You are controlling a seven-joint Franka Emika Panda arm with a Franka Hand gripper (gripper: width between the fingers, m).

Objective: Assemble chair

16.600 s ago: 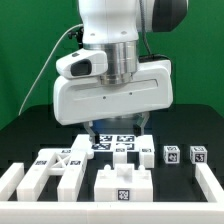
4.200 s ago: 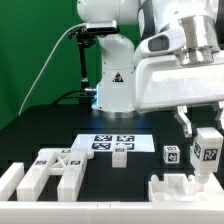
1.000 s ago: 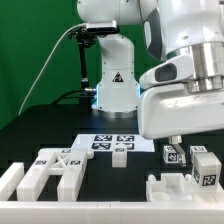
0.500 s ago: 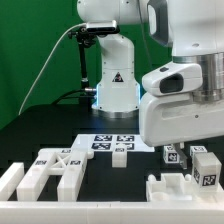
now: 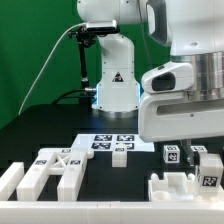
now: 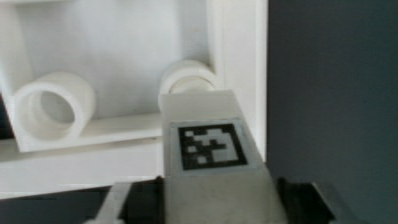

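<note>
Lower than four seconds ago, the gripper (image 6: 214, 198) grasps a tagged chair block (image 5: 211, 168) at the desk's (image 5: 45, 132) near right.
Its fingers are cut off at the wrist picture's edge. The block stands in a white holed piece (image 5: 183, 186). The wrist view shows that piece's round sockets (image 6: 54, 108). Only the exterior view shows the frame pieces (image 5: 55, 168) near left, a small block (image 5: 120, 153) and a tagged cube (image 5: 170, 154) farther in, then the marker board (image 5: 112, 140). The arm (image 5: 185, 95) masks the far right.
</note>
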